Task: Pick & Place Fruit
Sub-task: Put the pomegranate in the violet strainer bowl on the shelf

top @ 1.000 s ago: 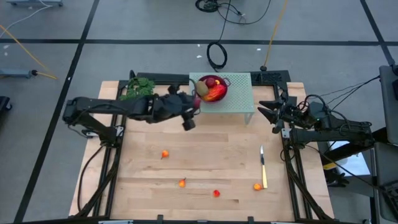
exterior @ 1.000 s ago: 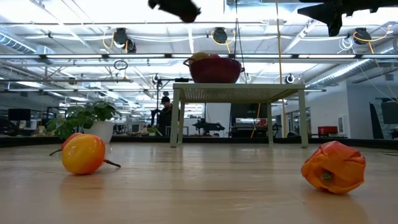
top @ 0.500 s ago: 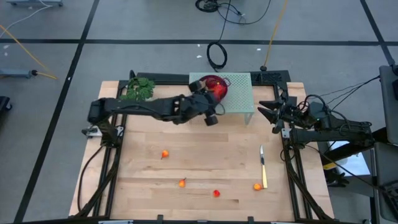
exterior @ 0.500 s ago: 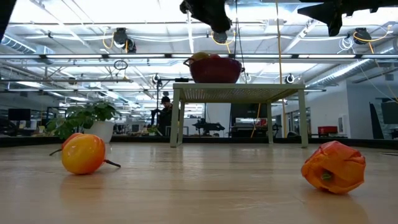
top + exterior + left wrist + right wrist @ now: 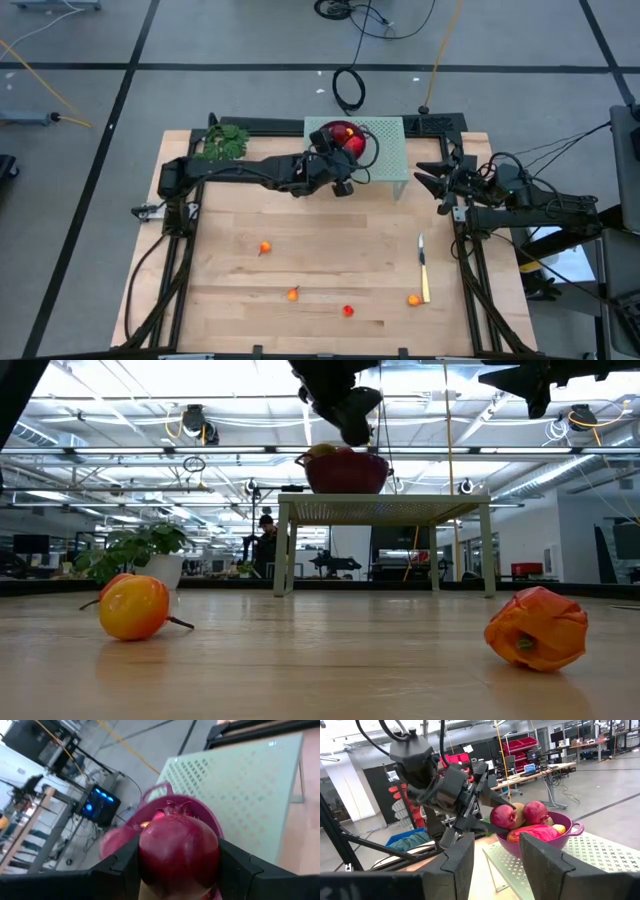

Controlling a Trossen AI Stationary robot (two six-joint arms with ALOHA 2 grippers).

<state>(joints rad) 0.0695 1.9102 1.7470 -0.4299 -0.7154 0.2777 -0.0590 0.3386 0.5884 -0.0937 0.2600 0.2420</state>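
My left gripper (image 5: 343, 178) is shut on a dark red pomegranate-like fruit (image 5: 177, 852) and hovers over the purple bowl's near edge. That bowl stands on the pale green perforated stand (image 5: 388, 150) at the table's far side. In it lie another red fruit (image 5: 536, 812), a brown oval (image 5: 520, 815) and an orange-red piece (image 5: 532, 832). Several tiny orange fruits (image 5: 265, 247) (image 5: 348, 310) lie on the wooden table. My right gripper (image 5: 428, 180) waits at the table's right edge, open, with nothing between its fingers (image 5: 455, 862). My left gripper pinches the red fruit by its two opposite sides (image 5: 145, 865) between its two fingers (image 5: 235, 867). The fruit's crown (image 5: 175, 809) faces away from the wrist, toward the bowl. The fingers reach in from the table's left, slanting a little downward. The fruit hangs over the bowl's near rim (image 5: 506, 836).
A leafy green sprig (image 5: 222, 143) sits at the far left corner. A slim knife (image 5: 423, 265) lies near the right side, an orange fruit (image 5: 414, 299) beside its handle. In the low view two orange fruits (image 5: 134, 607) (image 5: 537, 628) lie near the front.
My left gripper has moved toward the table's right, toward the bowl on the stand, sinking a little and rolling its wrist. It now covers part of the bowl in the high view.
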